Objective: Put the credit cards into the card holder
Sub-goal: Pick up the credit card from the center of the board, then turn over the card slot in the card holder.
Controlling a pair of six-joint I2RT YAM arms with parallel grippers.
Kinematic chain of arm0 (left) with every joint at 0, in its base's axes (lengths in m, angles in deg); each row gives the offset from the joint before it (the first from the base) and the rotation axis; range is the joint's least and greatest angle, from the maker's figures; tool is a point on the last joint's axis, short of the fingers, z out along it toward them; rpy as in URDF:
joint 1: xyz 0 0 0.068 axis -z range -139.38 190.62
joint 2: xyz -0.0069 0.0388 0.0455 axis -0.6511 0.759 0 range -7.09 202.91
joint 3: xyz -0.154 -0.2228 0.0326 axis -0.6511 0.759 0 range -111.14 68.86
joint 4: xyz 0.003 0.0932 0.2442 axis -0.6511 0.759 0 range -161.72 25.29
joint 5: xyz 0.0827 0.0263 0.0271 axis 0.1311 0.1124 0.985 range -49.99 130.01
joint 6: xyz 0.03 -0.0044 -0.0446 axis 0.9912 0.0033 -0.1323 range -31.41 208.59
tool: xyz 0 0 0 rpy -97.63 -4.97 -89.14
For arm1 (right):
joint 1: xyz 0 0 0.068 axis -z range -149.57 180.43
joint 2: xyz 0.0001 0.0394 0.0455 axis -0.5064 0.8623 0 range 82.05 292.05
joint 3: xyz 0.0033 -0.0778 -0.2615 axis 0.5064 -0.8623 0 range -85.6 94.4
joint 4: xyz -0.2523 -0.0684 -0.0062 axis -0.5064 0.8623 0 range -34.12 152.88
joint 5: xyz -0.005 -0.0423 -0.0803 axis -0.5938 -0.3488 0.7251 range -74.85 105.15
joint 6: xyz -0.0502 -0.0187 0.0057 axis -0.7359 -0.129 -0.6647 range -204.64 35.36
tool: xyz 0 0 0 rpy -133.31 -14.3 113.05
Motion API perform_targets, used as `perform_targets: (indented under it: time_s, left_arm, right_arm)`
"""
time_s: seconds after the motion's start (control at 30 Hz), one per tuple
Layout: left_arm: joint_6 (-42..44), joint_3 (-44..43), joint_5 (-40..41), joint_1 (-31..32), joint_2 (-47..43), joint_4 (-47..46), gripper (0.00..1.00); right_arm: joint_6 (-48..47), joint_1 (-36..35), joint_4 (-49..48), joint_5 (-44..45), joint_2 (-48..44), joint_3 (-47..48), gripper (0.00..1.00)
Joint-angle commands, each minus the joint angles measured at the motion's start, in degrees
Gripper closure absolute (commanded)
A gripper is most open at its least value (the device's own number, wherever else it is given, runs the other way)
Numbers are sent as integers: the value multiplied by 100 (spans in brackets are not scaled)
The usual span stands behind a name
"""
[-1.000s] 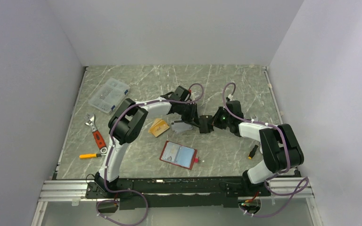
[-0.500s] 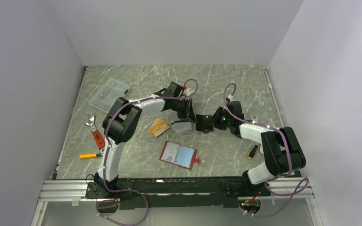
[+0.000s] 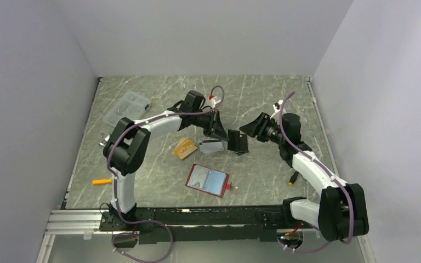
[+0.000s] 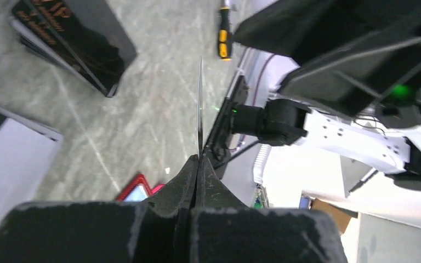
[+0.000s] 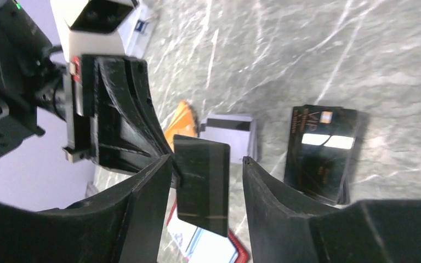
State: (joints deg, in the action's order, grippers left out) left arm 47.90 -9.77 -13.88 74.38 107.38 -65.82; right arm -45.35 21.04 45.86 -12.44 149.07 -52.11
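From above, the left gripper (image 3: 219, 129) reaches to the middle of the marble table (image 3: 263, 93) and pinches a black card (image 3: 233, 141) held on edge above the surface. The right gripper (image 3: 250, 129) sits just beside it on the other side, apart from the card. Below the two lie a silver-white card stack (image 3: 212, 146), a gold-orange card stack (image 3: 185, 148) to its left and a black card pile (image 3: 243, 144) to its right. The card holder (image 3: 208, 179) lies open nearer the bases, red rim up, pale pockets showing. A clear parts box (image 3: 126, 110) sits at far left, an orange-handled screwdriver (image 3: 102, 181) at the left edge and another small screwdriver (image 3: 294, 177) by the right arm.

In the left wrist view the fingers (image 4: 189, 181) are pressed together on the card (image 4: 199, 109), which is seen edge-on as a thin line. The black pile (image 4: 74, 41) lies upper left, a corner of the card holder (image 4: 138, 189) below, a yellow-black screwdriver (image 4: 224, 35) at top.

In the right wrist view the fingers (image 5: 142, 192) stand wide apart with the black card (image 5: 202, 183) between them, touching neither visibly; the left gripper (image 5: 126, 120) grips its edge. Behind are the orange cards (image 5: 182, 121), white cards (image 5: 230, 134), black pile (image 5: 320, 150) and card holder (image 5: 208, 246)
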Motion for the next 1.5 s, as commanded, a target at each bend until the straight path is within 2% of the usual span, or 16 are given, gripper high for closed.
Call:
perform_targets:
  time_s: [0.0,0.2,0.3,0.4,0.53,0.67,0.73,0.77,0.83,0.9,0.93,1.0,1.1,1.23,1.3,1.47]
  left_arm:
    - [-221,162,-655,-69,-653,-537,100]
    - [-548,552,-916,-135,-1001,-1178,100]
    - [-570,591,-912,-133,-1048,-1224,100]
    - [-546,620,-876,-137,-1088,-1203,100]
    - [-404,629,-831,-140,-1107,-1099,100]
    - [-395,681,-807,-141,-1119,-1167,100]
    - [-332,665,-764,-135,-1125,-1114,94]
    - [-307,646,-778,-144,-1117,-1063,86]
    - [-166,582,-765,-165,-1115,-859,63]
    - [120,572,-734,-238,-1189,-492,50]
    - [335,588,-696,-309,-1296,-219,47]
    - [774,699,-616,-494,-1468,427,46]
    - [1539,919,-453,-868,-1695,1354,47]
    - [2793,1388,11,-1208,-1972,2529,45]
    - [3198,1704,253,-1290,-2066,2829,43]
    - [3622,2400,618,-1310,-2109,2901,33]
  right_arm:
    - [322,50,-712,-1341,-66,-310,46]
    - [1386,56,-2506,-2200,-213,-888,46]
    - [1688,60,-2935,-2283,-282,-947,52]
    - [1932,60,-3200,-2307,-260,-999,65]
    - [2247,60,-3588,-2274,-228,-1144,92]
    - [2190,60,-3445,-2233,-316,-1187,100]
    - [2044,52,-3173,-2217,-389,-1148,100]
    - [1966,51,-3008,-2203,-439,-1122,100]
    - [1766,50,-2514,-2144,-606,-1077,100]
    - [1484,51,-1956,-2006,-788,-1016,100]
    - [1303,39,-1365,-1908,-964,-981,100]
    - [1030,-85,-653,-1633,-1244,-979,100]
    - [824,-652,114,-1211,-1495,-1095,100]
    - [1101,-1731,336,-546,-1667,-1498,100]
    - [1306,-2169,387,-235,-1782,-1699,100]
    - [1720,-2561,720,117,-2086,-2087,100]
